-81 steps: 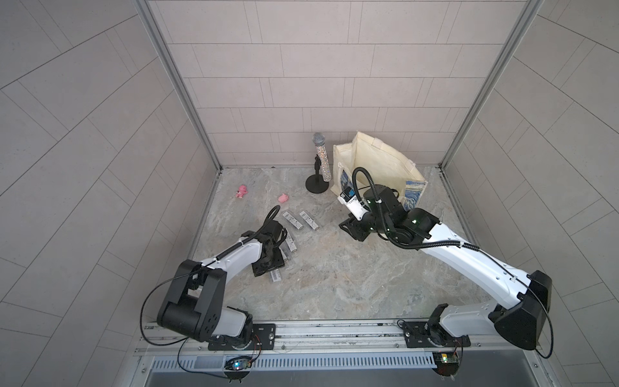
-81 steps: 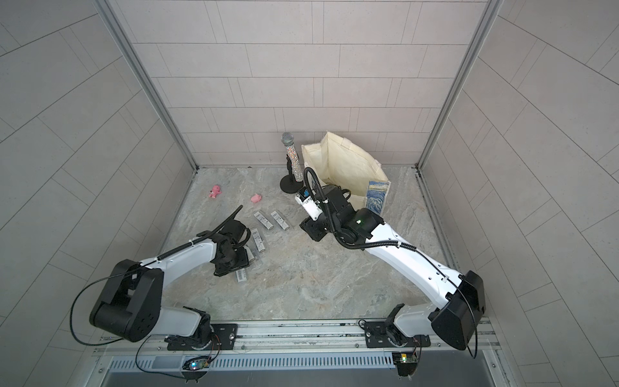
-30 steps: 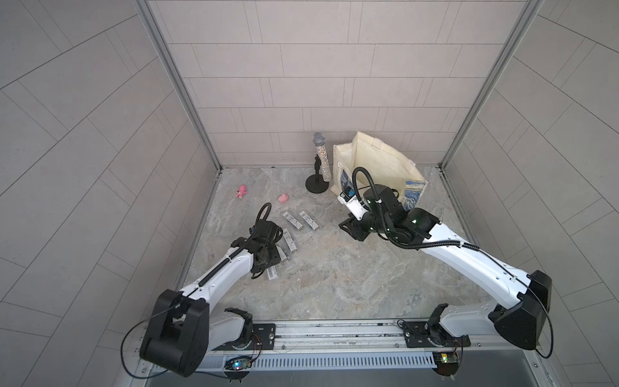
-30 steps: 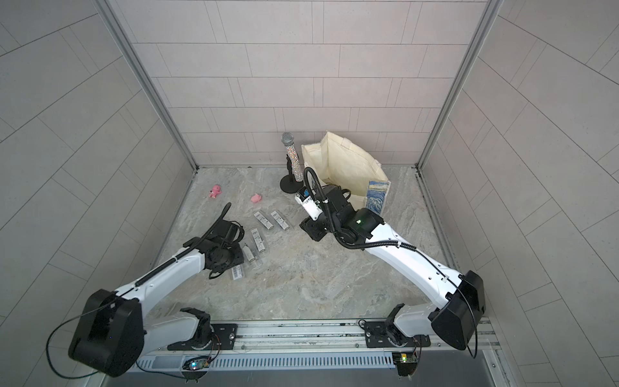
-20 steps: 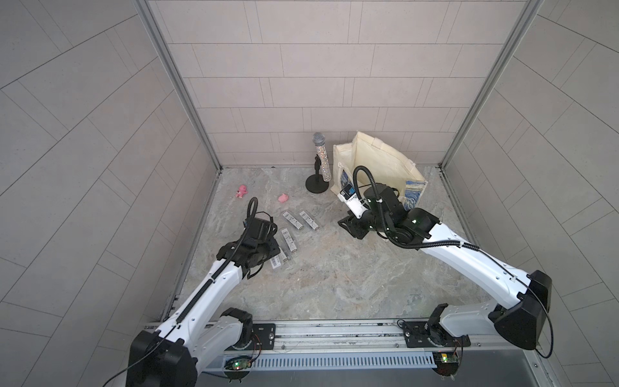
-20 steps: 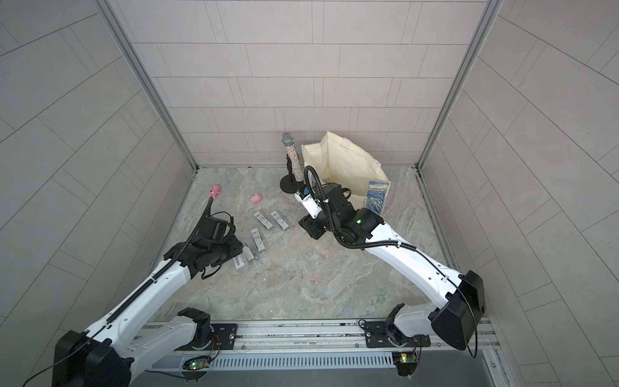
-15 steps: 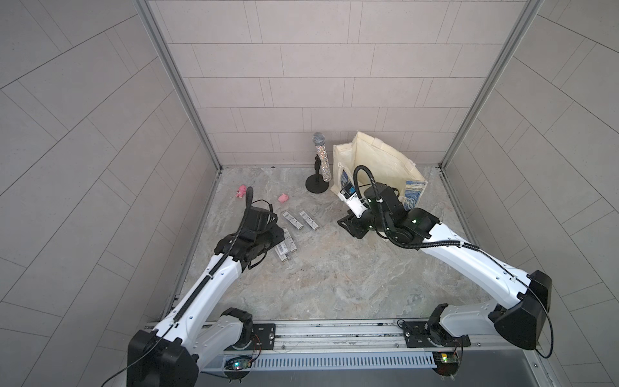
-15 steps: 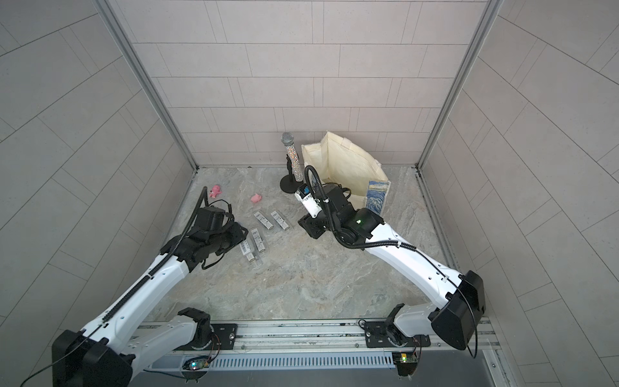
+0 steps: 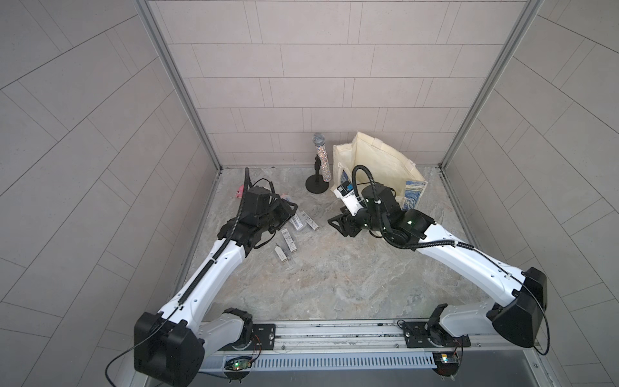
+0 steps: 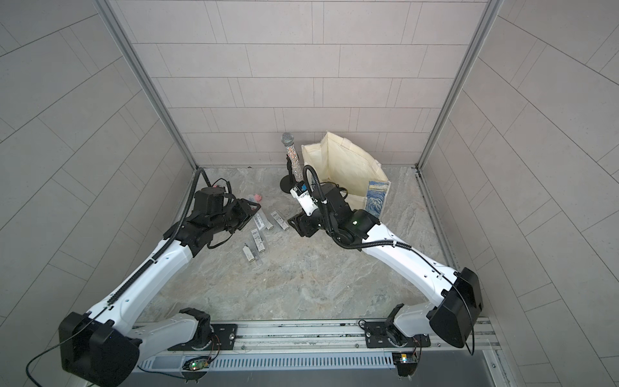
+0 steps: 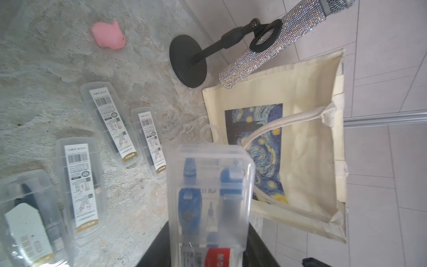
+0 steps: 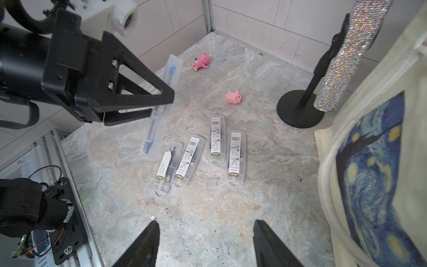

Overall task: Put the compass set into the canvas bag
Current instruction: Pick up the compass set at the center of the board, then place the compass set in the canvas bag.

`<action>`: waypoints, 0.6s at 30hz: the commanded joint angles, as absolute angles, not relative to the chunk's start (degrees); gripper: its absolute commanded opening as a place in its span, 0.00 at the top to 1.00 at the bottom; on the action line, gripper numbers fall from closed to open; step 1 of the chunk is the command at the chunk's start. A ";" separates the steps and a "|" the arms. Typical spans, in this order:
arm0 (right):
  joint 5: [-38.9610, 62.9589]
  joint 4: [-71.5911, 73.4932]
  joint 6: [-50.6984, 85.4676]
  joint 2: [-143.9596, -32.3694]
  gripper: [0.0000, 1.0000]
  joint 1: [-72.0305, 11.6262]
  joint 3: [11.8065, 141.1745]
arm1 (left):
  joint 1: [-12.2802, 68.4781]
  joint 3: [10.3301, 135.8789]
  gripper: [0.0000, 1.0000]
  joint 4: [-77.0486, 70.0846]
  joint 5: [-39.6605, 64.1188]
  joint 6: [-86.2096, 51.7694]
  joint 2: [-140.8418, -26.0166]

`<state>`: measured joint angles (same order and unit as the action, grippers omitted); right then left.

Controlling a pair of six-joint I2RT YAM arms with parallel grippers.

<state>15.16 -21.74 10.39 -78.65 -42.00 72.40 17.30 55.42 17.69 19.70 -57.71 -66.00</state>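
A compass set point(image 11: 209, 185) in a clear plastic case with blue parts hangs above the floor, with my left gripper point(image 11: 208, 240) shut around its middle. The right wrist view shows that case point(image 12: 159, 115) tilted between the left fingers point(image 12: 138, 97). The canvas bag point(image 9: 378, 167) point(image 10: 345, 164) stands open at the back right, its starry print point(image 11: 261, 150) facing the held case. My right gripper point(image 12: 205, 225) point(image 9: 338, 224) hovers open and empty over bare floor just left of the bag point(image 12: 381, 138).
Several more clear compass cases point(image 12: 217, 141) point(image 11: 113, 124) point(image 9: 294, 222) lie on the stone floor between the arms. A glittery microphone on a black stand point(image 9: 321, 157) point(image 12: 342, 53) stands beside the bag. Two pink toys point(image 12: 233, 97) point(image 12: 202, 61) lie near the back left.
My left arm has lifted off the floor with a compass case and swung back toward the rear. The right gripper's jaws have spread wider; its arm stays put.
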 commanded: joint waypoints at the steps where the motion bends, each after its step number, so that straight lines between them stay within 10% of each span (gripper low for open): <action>1: 17.20 -18.16 12.98 -80.77 0.34 -42.50 74.13 | 17.95 58.09 0.73 12.57 22.20 -61.24 -65.83; 18: 22.38 -16.61 17.42 -87.84 0.38 -44.82 81.36 | 19.60 60.19 0.74 11.68 22.90 -61.79 -66.45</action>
